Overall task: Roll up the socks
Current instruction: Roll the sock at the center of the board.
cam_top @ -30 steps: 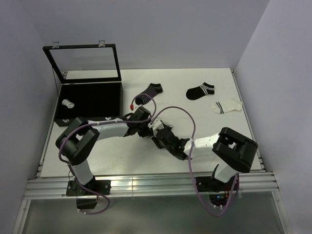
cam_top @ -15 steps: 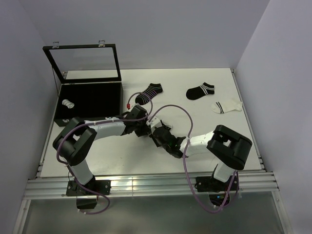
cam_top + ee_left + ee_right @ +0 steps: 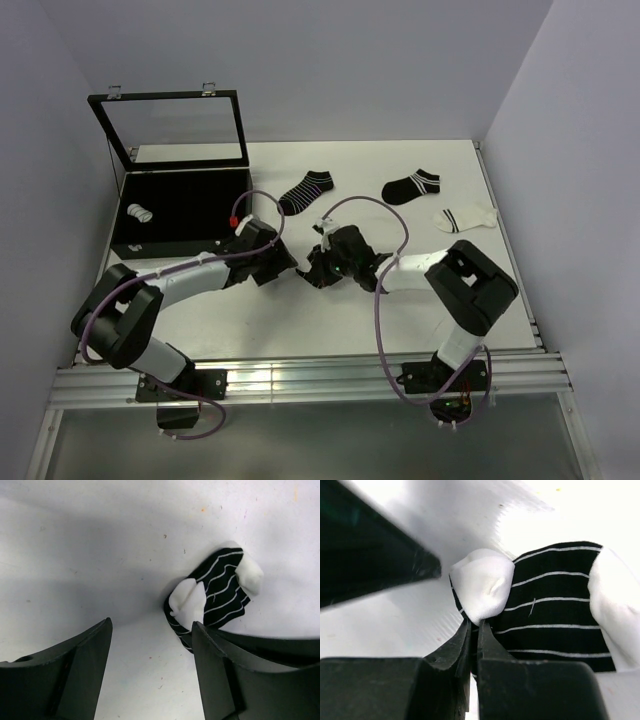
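Observation:
A black sock with thin white stripes and white toe and heel (image 3: pixel 550 615) lies partly folded on the white table. My right gripper (image 3: pixel 473 626) is shut on its edge beside the white toe; in the top view the right gripper (image 3: pixel 320 268) is at the table's middle. My left gripper (image 3: pixel 151 626) is open and empty, with the same sock (image 3: pixel 215 595) just beyond its right finger; in the top view the left gripper (image 3: pixel 287 264) is close to the left of the right one. Three flat socks lie behind: a striped one (image 3: pixel 305 190), a black one (image 3: pixel 411 186), a white one (image 3: pixel 465 218).
An open black case (image 3: pixel 185 205) with a glass lid stands at the back left, with one rolled white sock (image 3: pixel 140 213) in it. Purple cables loop over both arms. The table's edges run along the walls to left and right.
My left gripper has drawn back to the left. My right wrist has swung round toward the far side, and the right forearm now lies farther from the front edge.

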{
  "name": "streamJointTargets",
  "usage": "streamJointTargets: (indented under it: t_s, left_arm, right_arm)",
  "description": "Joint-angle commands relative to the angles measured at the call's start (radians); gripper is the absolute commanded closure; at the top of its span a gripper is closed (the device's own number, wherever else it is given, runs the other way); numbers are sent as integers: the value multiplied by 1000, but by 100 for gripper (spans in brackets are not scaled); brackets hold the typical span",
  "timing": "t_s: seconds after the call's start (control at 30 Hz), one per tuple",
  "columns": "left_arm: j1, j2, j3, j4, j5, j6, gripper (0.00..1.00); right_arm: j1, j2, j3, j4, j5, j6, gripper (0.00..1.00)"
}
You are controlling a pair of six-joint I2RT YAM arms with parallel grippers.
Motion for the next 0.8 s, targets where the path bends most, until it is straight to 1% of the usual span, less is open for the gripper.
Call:
streamJointTargets:
  t_s: [0.0, 0.1, 0.27, 0.33, 0.5, 0.77]
  left_arm:
    - [-2, -52, -52, 91, 4, -25, 30]
    - [-12, -55, -74, 114, 18, -23, 32]
    - [-41, -23, -63, 119, 3, -28, 33]
    - [-43, -10, -58, 127, 1, -31, 33]
    - [-46, 40, -31, 133, -5, -29, 34]
    - [-46, 99, 20, 134, -25, -22, 34]
  right_arm:
    - [-51, 69, 44, -113, -273, 100, 100]
    - [-103, 116, 60, -86, -388, 155, 100]
    - [-167, 202, 76, -69, -479, 200, 100]
    - [-187, 222, 68, -35, -526, 234, 100]
    - [-229, 300, 65, 15, -585, 280, 100]
    - [-255, 351, 64, 52, -629, 313, 100]
